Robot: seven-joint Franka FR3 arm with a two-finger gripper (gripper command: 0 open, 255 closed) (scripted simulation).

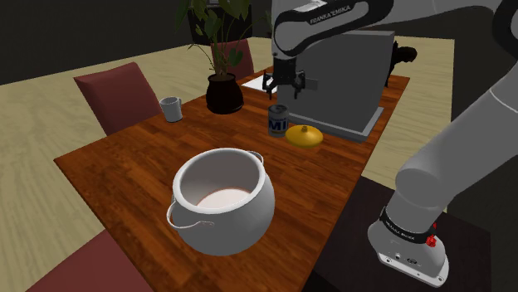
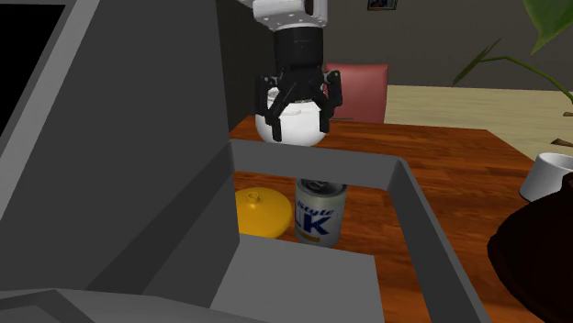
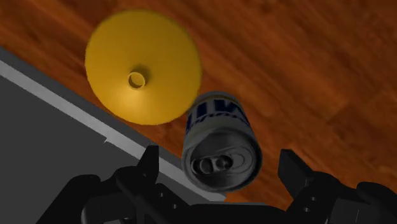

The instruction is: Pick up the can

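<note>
A silver can (image 1: 277, 119) with a blue label stands upright on the wooden table (image 1: 141, 153), beside a grey machine (image 1: 349, 75). My black gripper (image 1: 285, 90) hangs a short way above it, open and holding nothing. In the second exterior view the gripper (image 2: 296, 119) is well above the can (image 2: 320, 213). Seen from the wrist, the can's top (image 3: 221, 156) lies between my spread fingers (image 3: 151, 162), which do not touch it.
A yellow domed lid (image 1: 305, 135) lies right beside the can. A large white pot (image 1: 222, 199) stands nearer the table's front. A potted plant (image 1: 224, 93) and a grey mug (image 1: 171, 109) stand further back. Red chairs (image 1: 116, 91) flank the table.
</note>
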